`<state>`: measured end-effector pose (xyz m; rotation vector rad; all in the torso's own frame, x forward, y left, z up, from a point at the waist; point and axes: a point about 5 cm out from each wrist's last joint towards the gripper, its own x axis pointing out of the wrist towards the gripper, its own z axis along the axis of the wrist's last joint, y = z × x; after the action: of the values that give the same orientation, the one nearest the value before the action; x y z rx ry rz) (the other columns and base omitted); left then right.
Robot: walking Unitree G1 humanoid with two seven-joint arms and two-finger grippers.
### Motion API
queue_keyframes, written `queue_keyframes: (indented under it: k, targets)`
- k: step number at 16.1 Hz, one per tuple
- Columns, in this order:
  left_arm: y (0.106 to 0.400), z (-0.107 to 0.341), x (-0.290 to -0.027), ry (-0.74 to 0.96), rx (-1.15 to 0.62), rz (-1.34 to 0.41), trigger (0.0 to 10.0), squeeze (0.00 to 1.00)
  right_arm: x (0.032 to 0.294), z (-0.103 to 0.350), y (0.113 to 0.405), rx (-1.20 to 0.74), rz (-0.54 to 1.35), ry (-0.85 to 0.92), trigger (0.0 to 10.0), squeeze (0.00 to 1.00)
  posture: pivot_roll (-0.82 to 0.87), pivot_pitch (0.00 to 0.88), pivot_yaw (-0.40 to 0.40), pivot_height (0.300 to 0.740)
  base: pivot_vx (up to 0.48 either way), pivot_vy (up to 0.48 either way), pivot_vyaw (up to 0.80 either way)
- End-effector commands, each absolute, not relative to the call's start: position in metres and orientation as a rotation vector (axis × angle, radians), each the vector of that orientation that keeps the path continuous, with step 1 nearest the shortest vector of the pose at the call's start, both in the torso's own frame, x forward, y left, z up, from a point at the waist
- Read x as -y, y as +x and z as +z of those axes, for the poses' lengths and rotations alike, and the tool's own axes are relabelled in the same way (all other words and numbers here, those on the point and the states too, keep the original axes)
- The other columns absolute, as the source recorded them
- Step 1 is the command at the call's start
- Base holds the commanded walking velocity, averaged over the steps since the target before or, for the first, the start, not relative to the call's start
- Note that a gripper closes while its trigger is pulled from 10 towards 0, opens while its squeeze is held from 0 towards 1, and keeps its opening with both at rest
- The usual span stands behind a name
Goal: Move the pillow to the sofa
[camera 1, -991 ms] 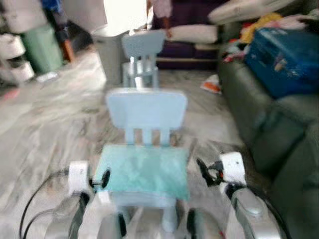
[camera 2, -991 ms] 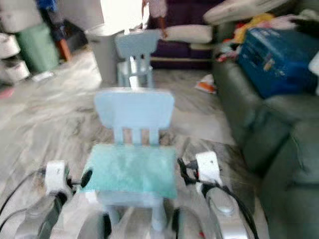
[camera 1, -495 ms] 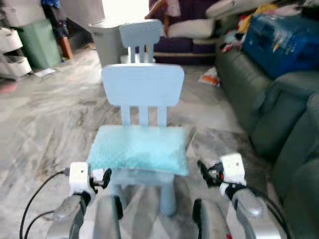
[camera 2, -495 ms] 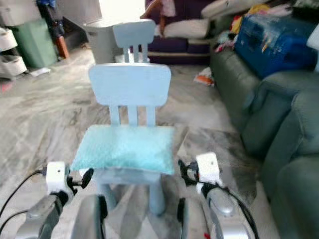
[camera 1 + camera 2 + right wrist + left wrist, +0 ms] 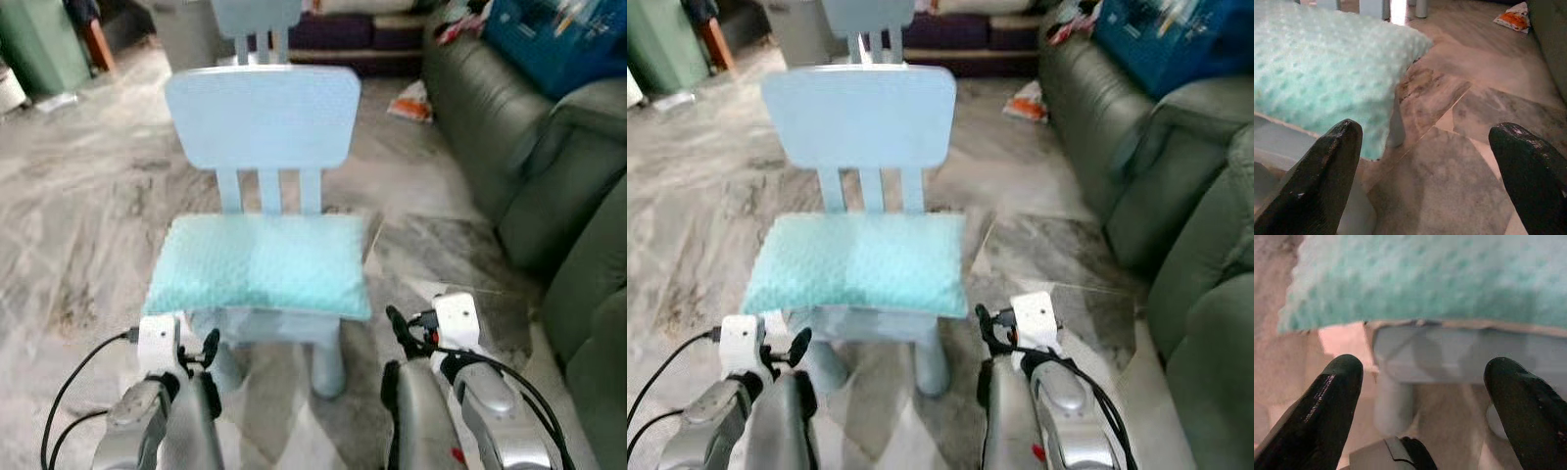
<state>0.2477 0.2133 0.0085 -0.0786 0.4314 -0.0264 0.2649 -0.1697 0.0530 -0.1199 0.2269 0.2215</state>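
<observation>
The pillow [image 5: 260, 277] lies flat on the chair [image 5: 262, 127] seat, straight ahead of you and above both grippers, its long axis running side to side. Your left gripper [image 5: 208, 348] sits just under its left end, your right gripper [image 5: 396, 328] just off its right end; both are spread wide and empty, about equally near. The sofa [image 5: 549, 186] stands to your right.

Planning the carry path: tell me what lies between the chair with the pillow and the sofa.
In the left eye view, bare marble floor separates the chair holding the pillow from the sofa.
</observation>
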Motion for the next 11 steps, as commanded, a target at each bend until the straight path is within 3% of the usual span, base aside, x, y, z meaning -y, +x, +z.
queue_keyframes:
  k: [1, 5, 11]
  targets:
    - [0.248, 0.01, -0.217, -0.052, -0.426, -0.021, 10.0, 0.0, 0.169, 0.051, 0.264, -0.236, 0.222, -0.12, 10.0, 0.0, -0.1, 0.0, 0.017, 0.376, 0.0, 0.0, 0.0]
    - [0.258, 0.03, -0.229, 0.038, -0.311, 0.059, 10.0, 0.0, 0.168, 0.056, 0.267, -0.211, 0.228, -0.115, 10.0, 0.0, -0.1, 0.0, 0.015, 0.341, 0.0, 0.0, 0.0]
    - [0.289, 0.08, -0.267, 0.065, -0.154, 0.216, 10.0, 0.0, 0.169, 0.097, 0.292, -0.073, 0.209, -0.108, 10.0, 0.0, -0.09, 0.0, 0.015, 0.341, 0.0, 0.0, 0.0]
